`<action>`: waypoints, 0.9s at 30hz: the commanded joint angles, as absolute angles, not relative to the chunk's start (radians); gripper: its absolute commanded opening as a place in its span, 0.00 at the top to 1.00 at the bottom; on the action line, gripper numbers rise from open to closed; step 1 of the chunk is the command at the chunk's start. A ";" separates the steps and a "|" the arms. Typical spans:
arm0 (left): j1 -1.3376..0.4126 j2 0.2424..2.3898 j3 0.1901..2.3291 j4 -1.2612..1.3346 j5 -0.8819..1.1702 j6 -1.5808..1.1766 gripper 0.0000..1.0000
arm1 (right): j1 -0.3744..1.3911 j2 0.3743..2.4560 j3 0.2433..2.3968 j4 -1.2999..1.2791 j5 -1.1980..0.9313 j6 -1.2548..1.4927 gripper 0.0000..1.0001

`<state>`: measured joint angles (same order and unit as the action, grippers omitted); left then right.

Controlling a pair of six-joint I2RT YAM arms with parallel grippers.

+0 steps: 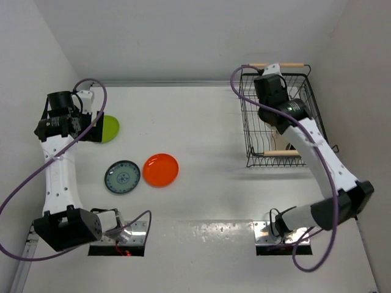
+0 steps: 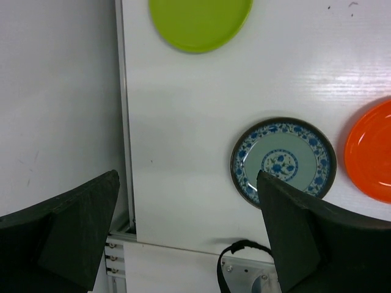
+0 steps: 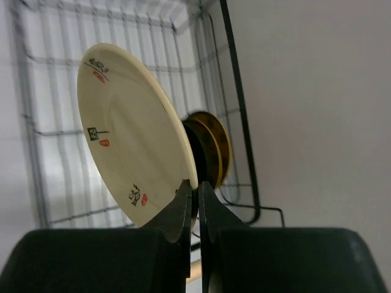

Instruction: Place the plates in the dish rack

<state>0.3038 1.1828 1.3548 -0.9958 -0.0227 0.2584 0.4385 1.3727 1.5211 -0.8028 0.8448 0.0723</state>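
Note:
My right gripper (image 3: 198, 190) is shut on the rim of a cream plate (image 3: 131, 140) and holds it on edge above the black wire dish rack (image 1: 252, 129). Behind it stand a black plate (image 3: 197, 146) and a gold-brown plate (image 3: 217, 143). My left gripper (image 2: 186, 204) is open and empty above the table's left edge. On the table lie a lime green plate (image 1: 110, 128), a teal patterned plate (image 1: 122, 176) and an orange-red plate (image 1: 161, 169). All three show in the left wrist view: the lime green plate (image 2: 198, 23), the teal plate (image 2: 283, 160), the orange-red plate (image 2: 369, 152).
The rack has wooden rod handles, far (image 1: 278, 65) and near (image 1: 281, 152). White walls close in on the left and right. Metal mounting plates (image 1: 125, 232) sit at the near edge by the arm bases.

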 commanded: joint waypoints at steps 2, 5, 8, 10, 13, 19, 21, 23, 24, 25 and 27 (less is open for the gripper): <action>0.308 1.233 1.396 -0.940 -0.002 0.259 0.01 | 0.345 1.474 1.490 -0.773 0.925 -0.029 1.00; 0.308 1.267 1.385 -0.931 -0.002 0.279 0.01 | 0.284 1.531 1.460 -0.746 0.870 -0.018 1.00; 0.308 1.310 1.365 -0.922 -0.011 0.290 0.01 | 0.252 1.569 1.414 -0.697 0.838 -0.028 1.00; 0.308 1.324 1.353 -0.910 -0.011 0.308 0.01 | 0.238 1.591 1.384 -0.681 0.824 -0.020 1.00; 0.308 1.362 1.327 -0.900 -0.002 0.319 0.01 | 0.227 1.609 1.327 -0.661 0.821 -0.006 1.00; 0.308 1.428 1.318 -0.891 -0.035 0.341 0.03 | 0.226 1.651 1.223 -0.672 0.818 0.095 1.00; 0.308 1.437 1.318 -0.891 -0.035 0.341 0.03 | 0.225 1.657 1.206 -0.660 0.833 0.113 1.00; 0.308 1.446 1.318 -0.882 -0.044 0.350 0.03 | 0.225 1.663 1.195 -0.663 0.836 0.126 1.00; 0.308 1.447 1.318 -0.882 -0.044 0.350 0.03 | 0.225 1.664 1.193 -0.669 0.831 0.138 1.00; 0.308 1.447 1.318 -0.873 -0.044 0.350 0.03 | 0.224 1.666 1.192 -0.672 0.822 0.144 1.00; 0.308 1.456 1.318 -0.873 -0.044 0.350 0.03 | 0.224 1.663 1.187 -0.683 0.778 0.163 1.00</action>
